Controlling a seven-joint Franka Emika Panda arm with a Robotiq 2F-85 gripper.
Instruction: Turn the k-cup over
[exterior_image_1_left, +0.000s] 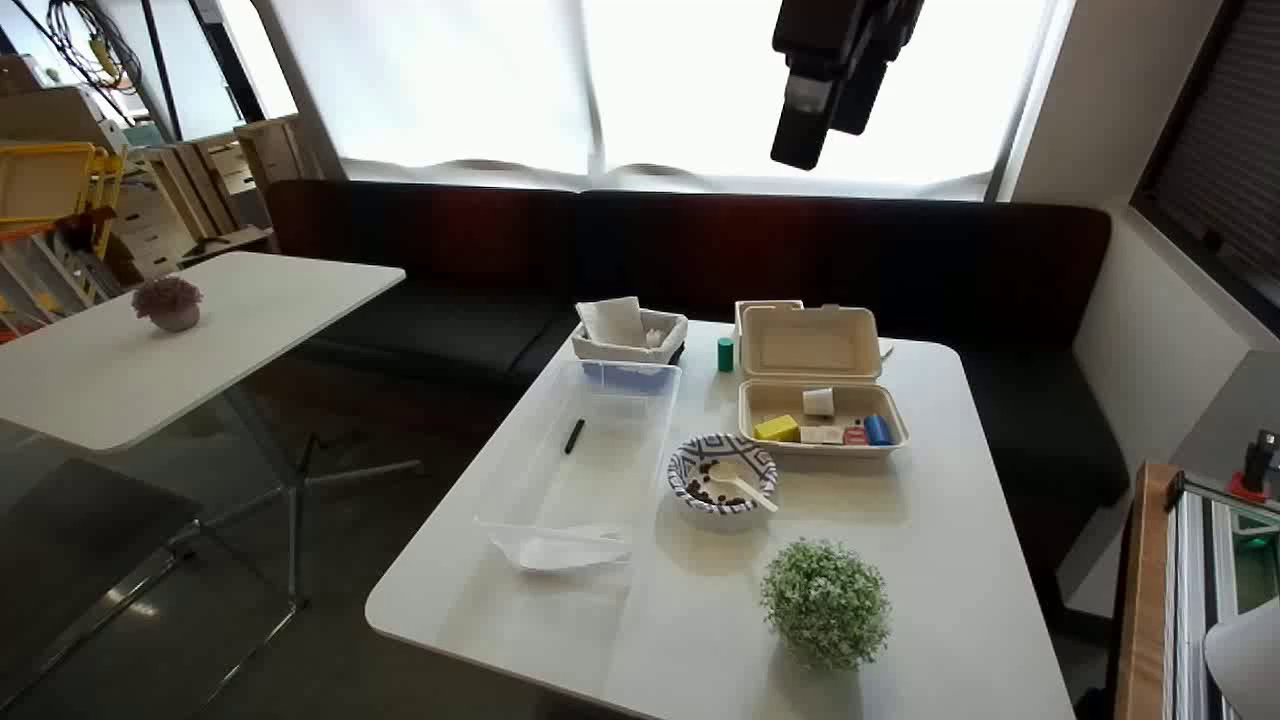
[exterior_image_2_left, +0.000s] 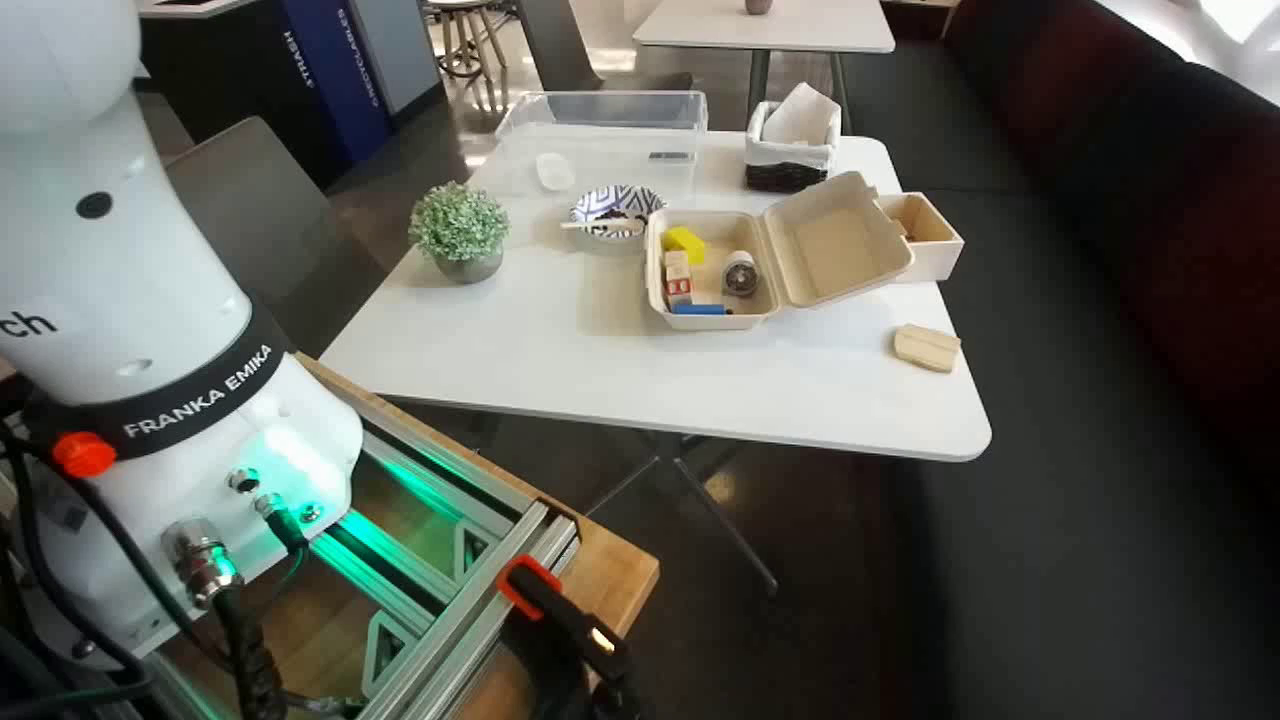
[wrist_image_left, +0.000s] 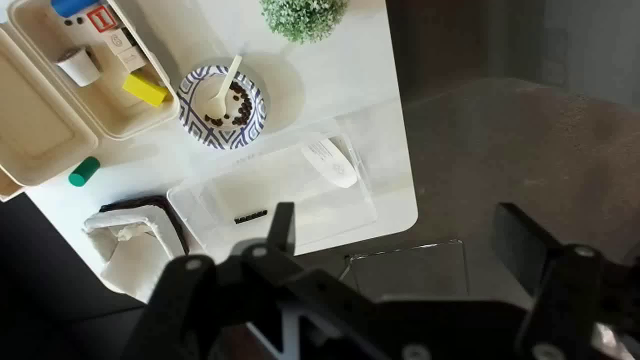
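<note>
- Fingers (wrist_image_left: 283, 227) spread wide, nothing between them: the gripper (wrist_image_left: 396, 222) hangs well above the tabletop (exterior_image_2_left: 560, 350), a height that likely favours a clear approach.
- The k-cup (wrist_image_left: 80, 67), white, tapered and brown-lidded, lies on its side in a clamshell (wrist_image_left: 120, 112) toward the edge by the bench (exterior_image_2_left: 1080, 450); low walls probably limit any roll.
- The clamshell, seemingly moulded fibre, stands open, its cover (wrist_image_left: 35, 120) laid back toward that edge, leaving the cup reachable from above.
- A smooth yellow block (wrist_image_left: 145, 90) and printed blocks (wrist_image_left: 131, 58) line the wall away from the cover, which should leave finger room around the cup.
- Away from the edges, a patterned bowl (wrist_image_left: 220, 138) bears a pale spoon (wrist_image_left: 226, 85) propped on its rim.
- A clear plastic tub (wrist_image_left: 270, 185) runs along the edge farthest from the robot's base (exterior_image_2_left: 280, 440); a lined basket (exterior_image_2_left: 790, 155) stands at its bench-side corner.
</note>
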